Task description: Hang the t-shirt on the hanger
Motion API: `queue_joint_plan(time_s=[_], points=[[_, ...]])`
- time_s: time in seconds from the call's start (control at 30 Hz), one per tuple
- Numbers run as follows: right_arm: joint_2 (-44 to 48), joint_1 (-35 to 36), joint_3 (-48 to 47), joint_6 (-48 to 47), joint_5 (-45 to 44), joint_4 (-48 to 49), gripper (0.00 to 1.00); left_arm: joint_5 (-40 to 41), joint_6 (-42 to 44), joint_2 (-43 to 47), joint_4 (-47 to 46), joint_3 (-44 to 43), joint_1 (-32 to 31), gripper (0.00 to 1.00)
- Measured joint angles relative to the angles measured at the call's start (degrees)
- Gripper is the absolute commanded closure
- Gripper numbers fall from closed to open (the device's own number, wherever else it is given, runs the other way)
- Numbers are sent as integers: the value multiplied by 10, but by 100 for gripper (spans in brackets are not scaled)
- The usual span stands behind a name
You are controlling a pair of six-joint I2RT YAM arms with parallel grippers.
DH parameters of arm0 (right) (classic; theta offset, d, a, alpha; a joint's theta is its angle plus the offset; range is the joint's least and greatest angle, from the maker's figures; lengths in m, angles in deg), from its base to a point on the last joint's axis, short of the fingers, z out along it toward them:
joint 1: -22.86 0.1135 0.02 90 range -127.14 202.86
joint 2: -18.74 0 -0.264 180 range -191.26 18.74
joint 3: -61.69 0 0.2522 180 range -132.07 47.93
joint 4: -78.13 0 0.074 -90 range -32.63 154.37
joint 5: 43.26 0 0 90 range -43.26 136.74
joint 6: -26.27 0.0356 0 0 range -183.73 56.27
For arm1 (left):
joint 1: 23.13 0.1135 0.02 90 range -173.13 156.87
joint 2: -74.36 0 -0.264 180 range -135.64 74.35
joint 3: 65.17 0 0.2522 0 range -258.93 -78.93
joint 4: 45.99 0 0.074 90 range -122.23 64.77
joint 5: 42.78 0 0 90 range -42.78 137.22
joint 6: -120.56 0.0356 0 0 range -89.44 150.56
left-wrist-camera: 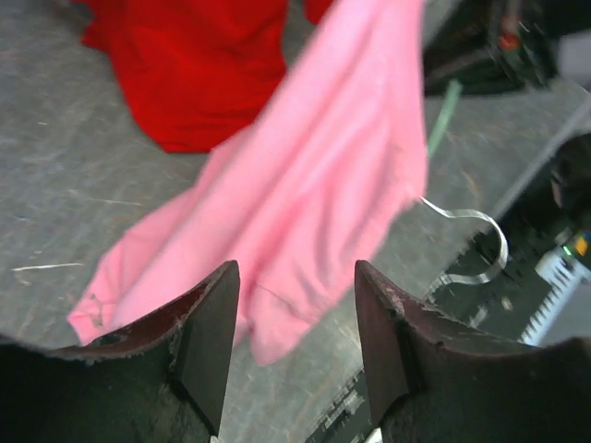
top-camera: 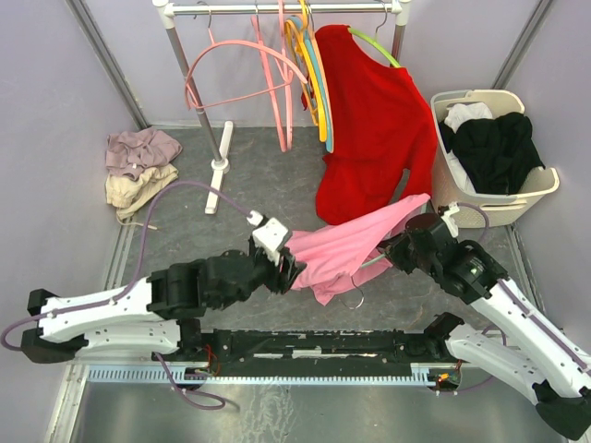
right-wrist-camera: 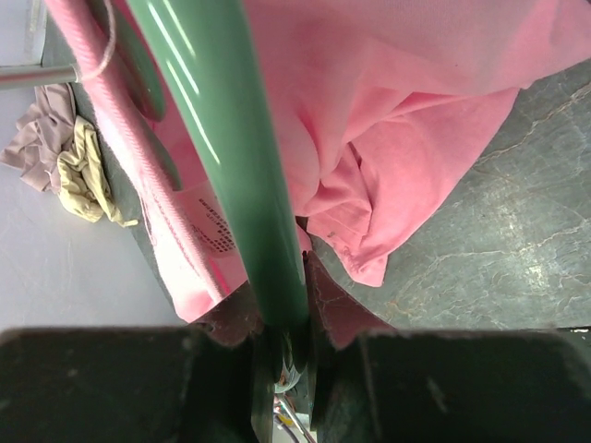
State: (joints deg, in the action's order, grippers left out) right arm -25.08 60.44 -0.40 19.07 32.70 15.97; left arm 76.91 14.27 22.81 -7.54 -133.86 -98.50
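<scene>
Right pincer (right-wrist-camera: 277, 323) is clamped on the bar of the green hanger (right-wrist-camera: 222, 138), with the pink t-shirt (top-camera: 346, 245) draped over it above the counter (top-camera: 175, 231). Left pincer (left-wrist-camera: 295, 314) gapes wide, just short of the shirt's hem. I judge I'm mid-dressing. Next I must catch the fabric and draw it over the hanger's shoulder.

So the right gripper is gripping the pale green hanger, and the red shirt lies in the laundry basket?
Not quite: the top external view shows the red shirt hanging from the rail, not in the laundry basket, which holds black and white clothes. The right gripper does grip the pale green hanger.
</scene>
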Motion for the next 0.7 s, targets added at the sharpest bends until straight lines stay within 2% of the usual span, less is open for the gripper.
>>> queue_joint_plan(time_s=[0.1,0.23,0.43,0.7], points=[[-6,-1,0,-1,7,4,99,-3,8,38,-11,46,-49,38],[-10,-2,0,-1,21,10,99,20,14,16,-20,70,-93,37],[-18,-5,-6,-2,44,-2,99,118,40,-49,-58,109,-169,37],[-30,-7,-26,-6,68,-5,99,250,125,-71,-152,138,-232,34]])
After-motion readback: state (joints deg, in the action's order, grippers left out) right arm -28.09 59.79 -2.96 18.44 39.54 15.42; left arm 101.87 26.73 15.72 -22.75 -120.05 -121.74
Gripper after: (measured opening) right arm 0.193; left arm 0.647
